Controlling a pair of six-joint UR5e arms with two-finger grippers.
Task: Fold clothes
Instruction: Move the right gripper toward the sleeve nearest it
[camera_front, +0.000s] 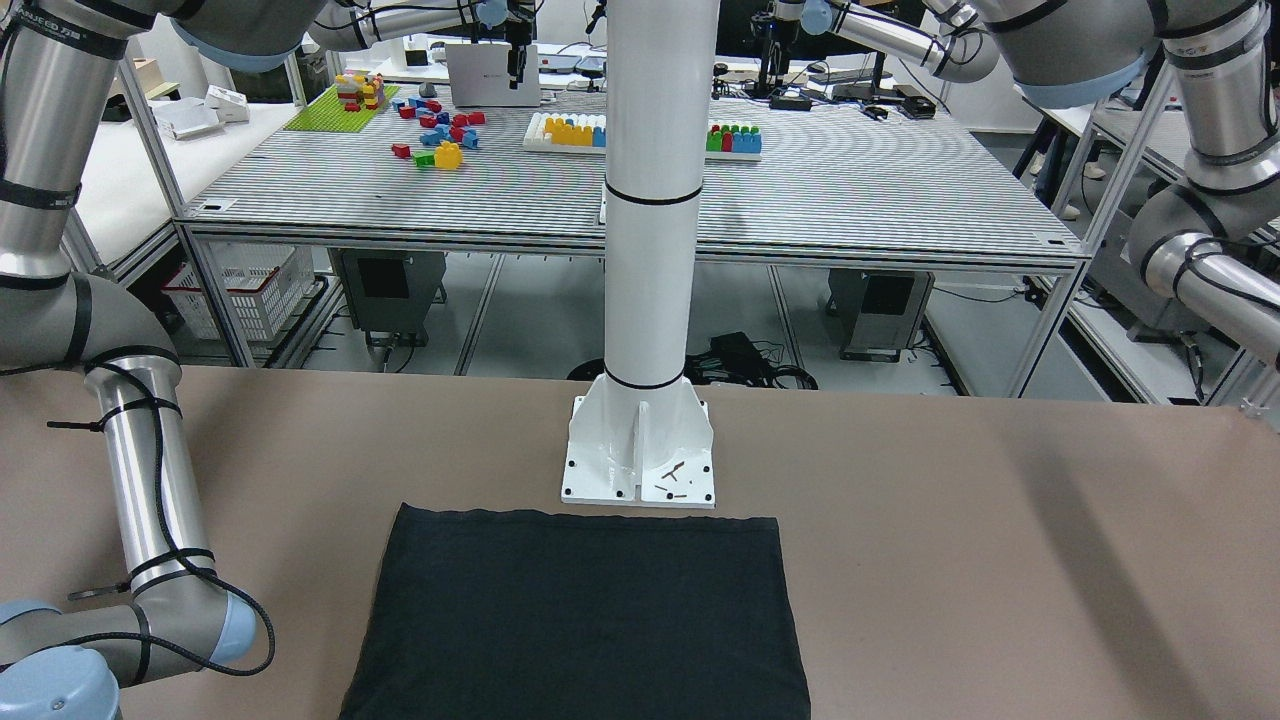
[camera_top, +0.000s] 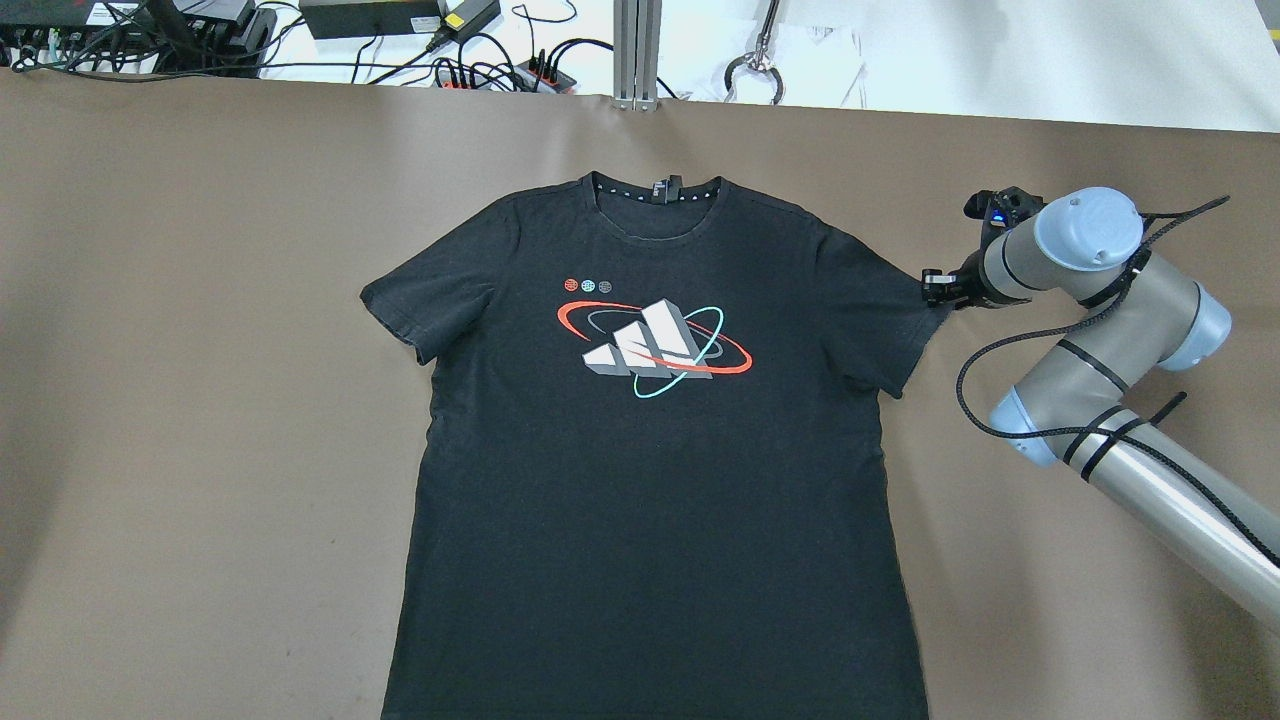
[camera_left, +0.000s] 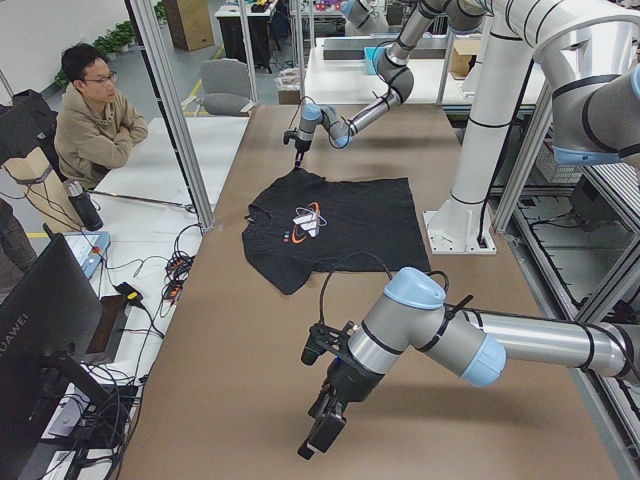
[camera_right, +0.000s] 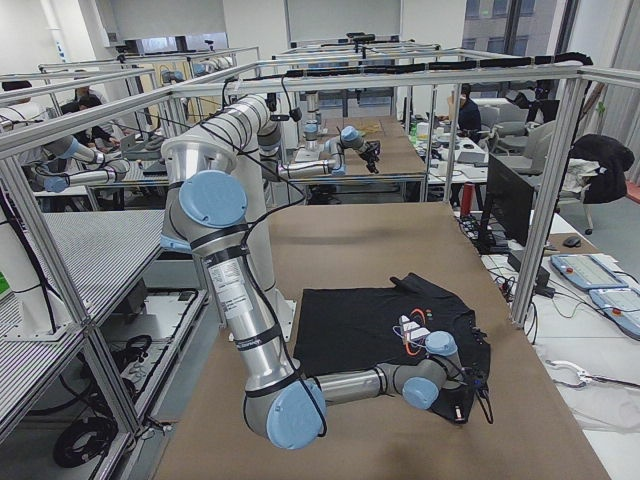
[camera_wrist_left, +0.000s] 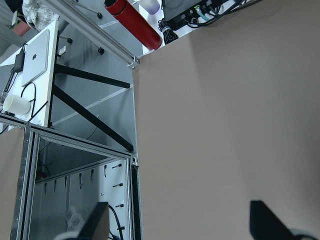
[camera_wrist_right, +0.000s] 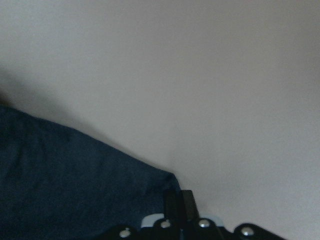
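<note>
Right gripper (camera_top: 933, 290), jaws nearly together, seemingly pinches the right sleeve (camera_top: 880, 310) of the T-shirt (camera_top: 650, 480) lying flat on the surface (camera_top: 200, 400); lift slightly, then carry it leftward over the chest, keeping cloth smooth.

text: "HUAWEI" | on: back of black monitor (camera_left: 45, 330) | view: exterior left

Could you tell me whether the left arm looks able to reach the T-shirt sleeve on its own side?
Probably yes: the left gripper hangs open over bare table, with nothing lying between it and the black T-shirt's sleeve.
</note>
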